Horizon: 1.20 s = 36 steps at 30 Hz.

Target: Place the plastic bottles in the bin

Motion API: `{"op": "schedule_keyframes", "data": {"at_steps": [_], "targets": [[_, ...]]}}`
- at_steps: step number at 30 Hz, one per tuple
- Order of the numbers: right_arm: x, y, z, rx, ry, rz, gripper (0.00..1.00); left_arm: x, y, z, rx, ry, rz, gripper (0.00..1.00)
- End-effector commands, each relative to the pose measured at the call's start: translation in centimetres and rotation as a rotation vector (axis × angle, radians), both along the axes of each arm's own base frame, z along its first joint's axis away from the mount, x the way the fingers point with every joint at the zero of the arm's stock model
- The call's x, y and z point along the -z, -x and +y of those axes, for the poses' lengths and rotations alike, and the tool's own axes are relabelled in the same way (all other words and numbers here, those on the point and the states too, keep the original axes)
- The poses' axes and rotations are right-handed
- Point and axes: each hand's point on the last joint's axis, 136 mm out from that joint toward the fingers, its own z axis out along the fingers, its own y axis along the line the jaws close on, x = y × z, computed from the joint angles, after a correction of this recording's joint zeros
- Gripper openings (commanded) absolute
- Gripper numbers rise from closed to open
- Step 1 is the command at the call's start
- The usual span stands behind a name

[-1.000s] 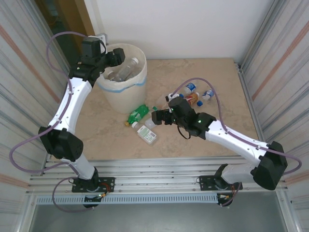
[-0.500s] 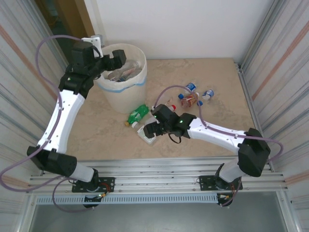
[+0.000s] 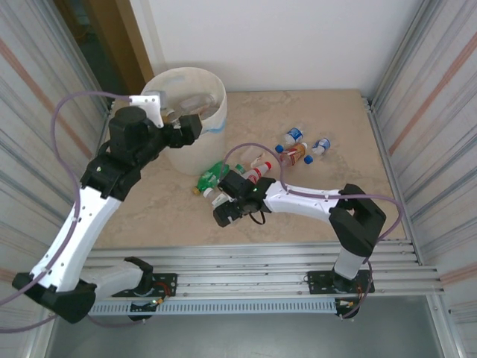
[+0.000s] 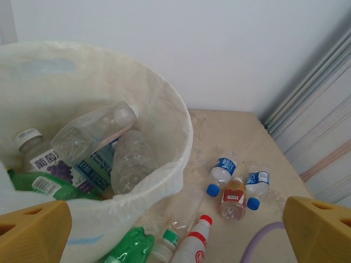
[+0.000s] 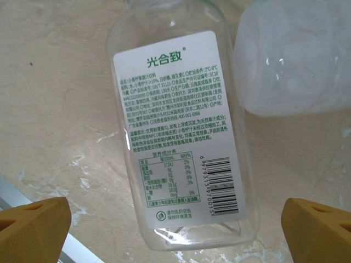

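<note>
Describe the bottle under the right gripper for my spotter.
From the bin, come toward the arms past the green bottle at its foot. The labelled bottle lies under the right gripper, jaws open: clear, with a white label and barcode, unlike the bare clear bottle beside it.

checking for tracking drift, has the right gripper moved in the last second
Yes. In the top view the right gripper has slid from the right of the green bottle to its near side, and is now over the clear white-labelled bottle.

Beige marbled tabletop (image 3: 350,127), white back wall (image 3: 298,45), ribbed metal side panels (image 3: 440,89) (faint orange stripes), aluminium rails (image 3: 246,261)
</note>
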Motion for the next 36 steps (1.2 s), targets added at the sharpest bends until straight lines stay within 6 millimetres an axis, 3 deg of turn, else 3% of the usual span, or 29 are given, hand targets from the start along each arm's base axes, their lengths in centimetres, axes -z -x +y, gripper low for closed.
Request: {"op": "schedule_keyframes", "data": {"at_steps": [1, 10, 20, 30, 36], "targets": [[0.6, 0.1, 0.6, -0.055, 0.025, 0.005, 0.98, 0.2, 1.5, 1.5, -0.06, 0.055, -0.008, 0.99], [2.7, -0.3, 1.3, -0.082, 0.063, 0.016, 0.99, 2.2, 3.7, 3.3, -0.114, 0.117, 0.003, 0.99], [4.5, -0.8, 2.3, -0.116, 0.088, 0.024, 0.92, 2.3, 3.8, 3.6, -0.126, 0.114, 0.008, 0.99], [6.4, -0.1, 2.7, -0.175, 0.161, 0.011, 0.79, 2.7, 3.7, 3.8, -0.14, 0.11, 0.014, 0.99], [6.7, 0.7, 2.9, -0.199, 0.177, 0.013, 0.62, 2.6, 3.8, 3.9, -0.143, 0.109, 0.013, 0.99]]}}
